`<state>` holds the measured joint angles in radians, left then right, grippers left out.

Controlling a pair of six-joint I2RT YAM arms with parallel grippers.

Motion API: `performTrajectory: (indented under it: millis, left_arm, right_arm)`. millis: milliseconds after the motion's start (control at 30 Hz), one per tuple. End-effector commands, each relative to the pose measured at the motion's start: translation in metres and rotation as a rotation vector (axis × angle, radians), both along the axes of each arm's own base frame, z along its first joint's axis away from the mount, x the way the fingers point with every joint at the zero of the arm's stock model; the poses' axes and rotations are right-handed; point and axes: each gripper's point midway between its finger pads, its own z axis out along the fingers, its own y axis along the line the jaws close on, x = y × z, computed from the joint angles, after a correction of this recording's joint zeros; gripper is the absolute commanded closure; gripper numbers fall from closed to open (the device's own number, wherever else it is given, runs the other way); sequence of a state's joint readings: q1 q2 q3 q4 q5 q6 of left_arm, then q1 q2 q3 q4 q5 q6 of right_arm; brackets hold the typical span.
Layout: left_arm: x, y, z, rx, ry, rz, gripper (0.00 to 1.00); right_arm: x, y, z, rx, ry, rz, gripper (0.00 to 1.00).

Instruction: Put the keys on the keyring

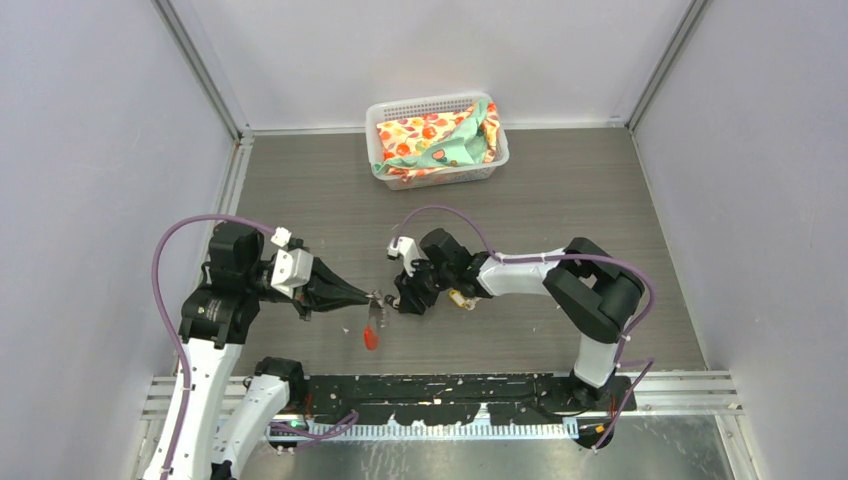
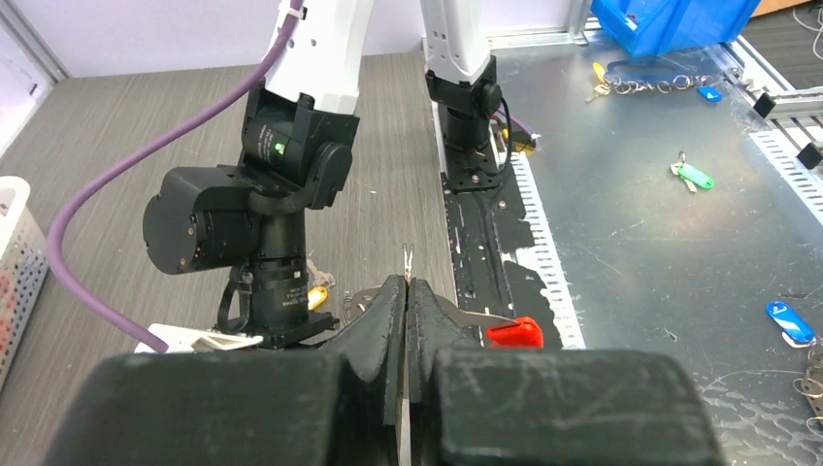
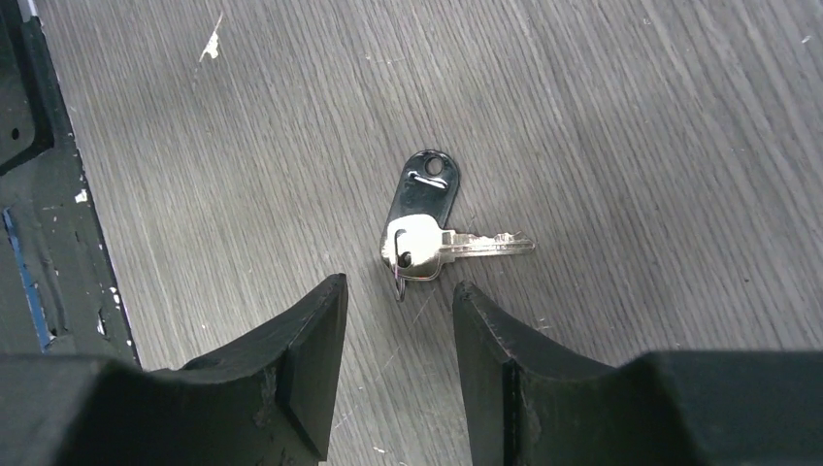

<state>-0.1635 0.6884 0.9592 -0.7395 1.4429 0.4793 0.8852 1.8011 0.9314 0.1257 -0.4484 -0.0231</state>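
Note:
My left gripper (image 1: 366, 297) is shut on the silver keyring and holds it above the table. The keyring's red tag (image 1: 371, 338) hangs below the gripper. In the left wrist view the jaws (image 2: 408, 283) pinch the thin ring edge-on, with the red tag (image 2: 514, 332) to the right. My right gripper (image 1: 410, 296) is open and points down just right of the left one. In the right wrist view it (image 3: 398, 289) hovers over the black-headed key (image 3: 427, 228), which lies flat on the table just beyond the fingertips. The brass-yellow key (image 1: 461, 298) lies under the right forearm and also shows in the left wrist view (image 2: 317, 296).
A white basket (image 1: 437, 105) with patterned cloth stands at the back middle. The black base plate (image 1: 450, 388) runs along the near edge. The left wrist view shows a metal surface with a green tag (image 2: 694, 177), a blue tag (image 2: 788, 322) and a blue bin (image 2: 670, 19).

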Motion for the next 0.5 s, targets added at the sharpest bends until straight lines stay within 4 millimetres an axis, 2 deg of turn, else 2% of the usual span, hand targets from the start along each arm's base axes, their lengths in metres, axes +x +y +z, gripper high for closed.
performTrajectory:
  millis: [0,167,333,467]
  left_arm:
    - [-0.007,0.0,0.013,-0.014,-0.028,-0.017,1.0]
    - [-0.006,0.0,0.012,-0.01,-0.026,-0.009,1.0]
    - [-0.006,0.0,0.013,-0.009,-0.023,-0.008,1.0]
    - [-0.005,0.0,0.013,-0.008,-0.019,-0.008,1.0]
  right_arm:
    - [0.016,0.019,0.02,0.068,-0.089,0.006,0.52]
    - [0.017,0.02,0.012,0.052,-0.093,0.003,0.6]
    - [0.016,0.02,0.006,0.037,-0.084,-0.007,0.74]
    - [0.012,0.018,0.004,0.033,-0.07,-0.004,0.72]
